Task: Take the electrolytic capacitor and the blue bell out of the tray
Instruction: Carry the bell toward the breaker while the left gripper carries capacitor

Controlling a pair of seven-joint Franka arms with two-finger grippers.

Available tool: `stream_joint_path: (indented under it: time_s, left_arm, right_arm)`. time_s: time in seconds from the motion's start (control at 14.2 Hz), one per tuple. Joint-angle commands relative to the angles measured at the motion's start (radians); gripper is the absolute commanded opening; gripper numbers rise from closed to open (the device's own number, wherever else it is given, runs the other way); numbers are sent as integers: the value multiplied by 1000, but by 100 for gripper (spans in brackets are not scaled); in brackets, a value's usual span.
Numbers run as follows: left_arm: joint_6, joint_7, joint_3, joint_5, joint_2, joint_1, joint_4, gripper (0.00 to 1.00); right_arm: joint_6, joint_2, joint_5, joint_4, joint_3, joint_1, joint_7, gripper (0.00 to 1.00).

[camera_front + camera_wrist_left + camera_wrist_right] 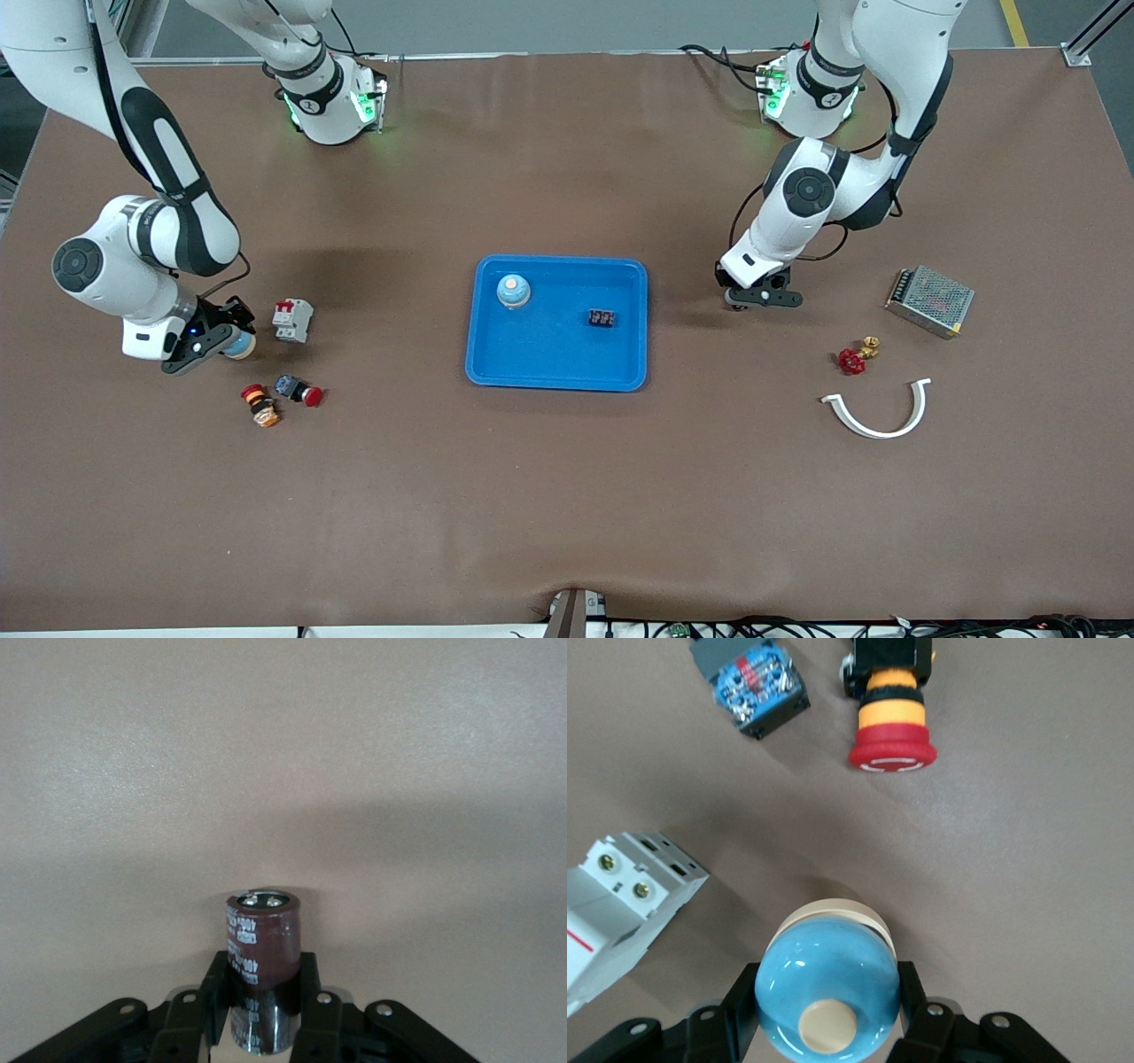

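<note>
We see the left gripper [764, 299] low over the bench between the blue tray [556, 372] and the items at the left arm's end. In the left wrist view its fingers [218, 992] are pinched on a brown capacitor [259, 966], which stands upright between them with its terminal end visible.

The right gripper [232, 339] sits low near the right arm's end of the bench, its fingers [744, 1005] pressed against a blue bell [827, 988] with a cream button on top. The bell fills the gap between the fingers. Whether it rests on the bench or hangs just above it, we cannot tell.

Just beside that gripper lies a white circuit breaker [293, 320], and nearer the front camera are two push-button switches, one with an orange collar [260, 406] and one with a red cap [299, 390].

In the tray we see another blue bell [513, 291] near its corner toward the right arm's base and a small black block [603, 317] toward the left arm's edge.

At the left arm's end lie a metal mesh box [929, 301], a red valve [857, 356] and a white curved strip [880, 410].
</note>
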Motion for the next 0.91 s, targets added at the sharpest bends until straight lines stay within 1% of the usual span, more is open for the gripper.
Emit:
stream_joint_path:
  time_s: [0.0,0.14,0.28,0.35,0.42,0.49,0.56,0.7,0.77,0.84]
  left_arm:
    - [35,-7,-9,-18,16,9,-2,0]
    - [35,-7,-8,-17,19,8,0,0]
    - [38,-7,-8,-17,23,6,1,0]
    - [38,-22,-8,-17,22,6,3,4]
    - [38,-56,-9,-17,22,3,4,36]
    - [38,-65,-8,-17,22,-3,6,89]
    - [38,-71,-9,-15,19,-3,9,100]
    - [17,-94,-9,-15,16,-9,30,100]
    - [-26,-122,-11,-15,11,-14,46,100]
    - [-85,-151,-11,-15,7,-24,82,100]
  right_arm:
    - [39,-37,-5,-65,22,-28,-22,43]
    - [79,-35,-5,-85,22,-28,-24,43]
    - [88,-32,-5,-86,22,-28,-24,43]
    - [88,-32,-5,-86,22,-28,-24,43]
    - [88,-32,-5,-86,22,-29,-24,43]
    - [88,-32,-5,-86,22,-30,-24,43]
    - [88,-32,-5,-86,22,-28,-24,43]
    - [88,-32,-5,-86,22,-28,-24,43]
    - [88,-31,-5,-86,22,-29,-24,43]
    - [88,-29,-5,-86,22,-30,-24,43]
